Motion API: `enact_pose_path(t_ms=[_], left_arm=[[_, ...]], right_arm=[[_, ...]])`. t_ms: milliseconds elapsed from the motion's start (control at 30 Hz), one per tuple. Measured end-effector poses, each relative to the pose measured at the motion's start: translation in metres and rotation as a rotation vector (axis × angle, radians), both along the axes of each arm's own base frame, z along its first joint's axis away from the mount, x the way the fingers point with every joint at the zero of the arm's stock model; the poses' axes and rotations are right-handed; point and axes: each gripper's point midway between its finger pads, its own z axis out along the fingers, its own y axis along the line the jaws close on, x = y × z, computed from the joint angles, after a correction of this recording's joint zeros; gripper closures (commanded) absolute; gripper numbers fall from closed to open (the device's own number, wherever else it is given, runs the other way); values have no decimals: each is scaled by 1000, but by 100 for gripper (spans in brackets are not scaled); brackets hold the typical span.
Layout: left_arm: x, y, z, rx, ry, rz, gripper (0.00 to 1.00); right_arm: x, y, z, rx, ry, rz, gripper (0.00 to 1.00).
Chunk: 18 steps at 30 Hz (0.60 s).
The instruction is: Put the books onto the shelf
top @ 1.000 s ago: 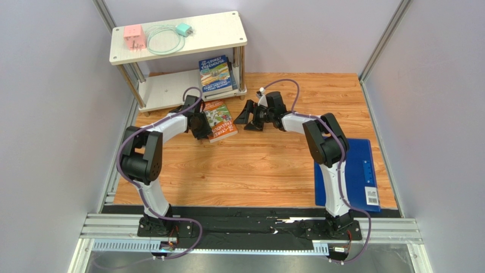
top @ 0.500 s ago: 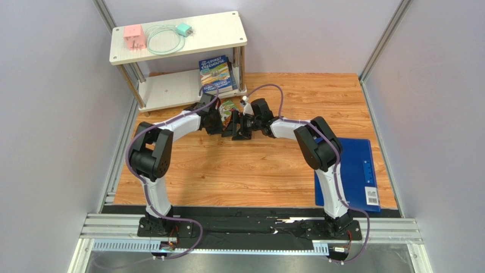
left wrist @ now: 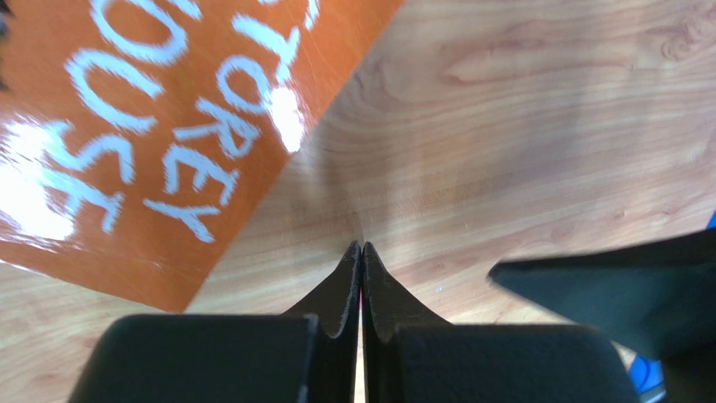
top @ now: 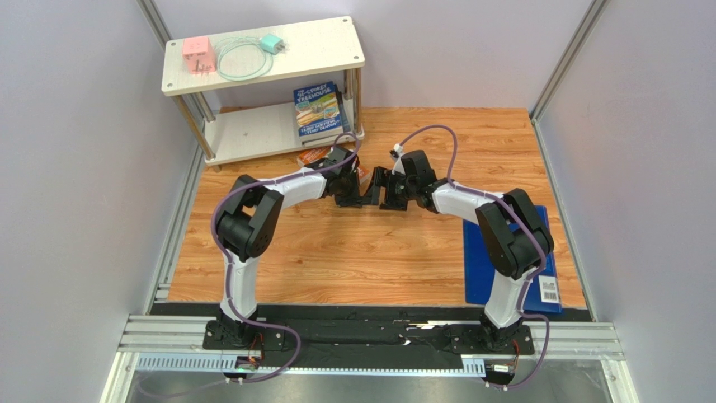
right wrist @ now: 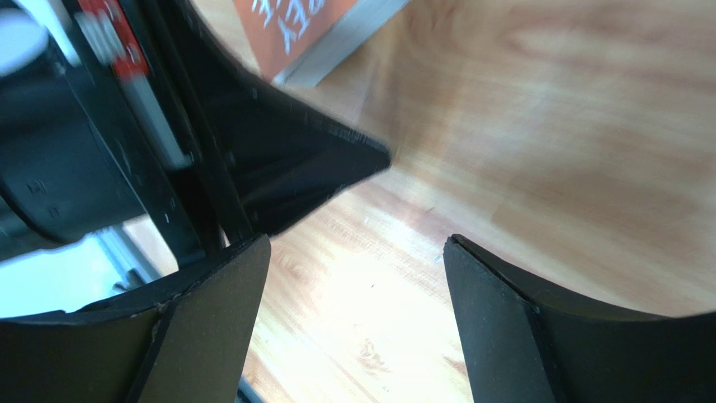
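Observation:
An orange book (top: 313, 155) with white lettering lies on the wooden table just in front of the shelf (top: 252, 134), mostly hidden under my left arm. In the left wrist view the orange book (left wrist: 151, 126) fills the upper left. A stack of books (top: 319, 109) with a blue illustrated cover on top sits on the shelf's lower board at its right end. My left gripper (top: 353, 200) is shut just right of the orange book, and its fingertips (left wrist: 361, 249) show nothing between them. My right gripper (top: 380, 189) faces it from the right, open (right wrist: 360, 243) over bare wood.
The shelf's top board (top: 319, 46) carries a pink block (top: 196, 52), a coiled cable (top: 242, 60) and a teal plug (top: 271, 42). A large blue board with a barcode label lies at the table's right edge, under the right arm. Grey walls stand on both sides.
The left gripper has shut and swung right, past the orange book, which now lies closer to the shelf. The right gripper came in to meet it, then drew back a little.

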Motion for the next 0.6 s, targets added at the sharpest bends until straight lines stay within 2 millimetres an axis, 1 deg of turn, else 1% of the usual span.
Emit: enact_pose_path(t_ms=[67,133,233,267,300,367,400,433,467,533,600], left_arm=[[-4,1,0,1,-6,1,100],[-10,8,1,17,-5,10,100],[-22,25,8,33,-2,27,84],[-23,31,13,33,-6,39,75],[-23,38,18,35,-13,49,71],[-15,52,32,30,-42,83,64],[-10,58,39,27,-61,97,61],[-6,63,43,27,-73,105,60],[-2,68,47,28,-84,119,57],[3,77,50,34,-94,141,54],[6,84,49,41,-93,155,47]], right_arm=[[8,-3,4,-20,-30,-12,18],[18,-2,11,-36,-53,-18,17],[41,1,26,-32,-106,-27,16],[48,1,28,-32,-120,-30,16],[56,-1,30,-34,-131,-39,16],[71,-7,26,-43,-138,-59,16],[79,-10,22,-49,-138,-68,17],[87,-12,18,-57,-137,-75,17],[96,-14,11,-68,-132,-83,18],[111,-17,-1,-89,-118,-96,20],[124,-16,-12,-100,-113,-97,22]])
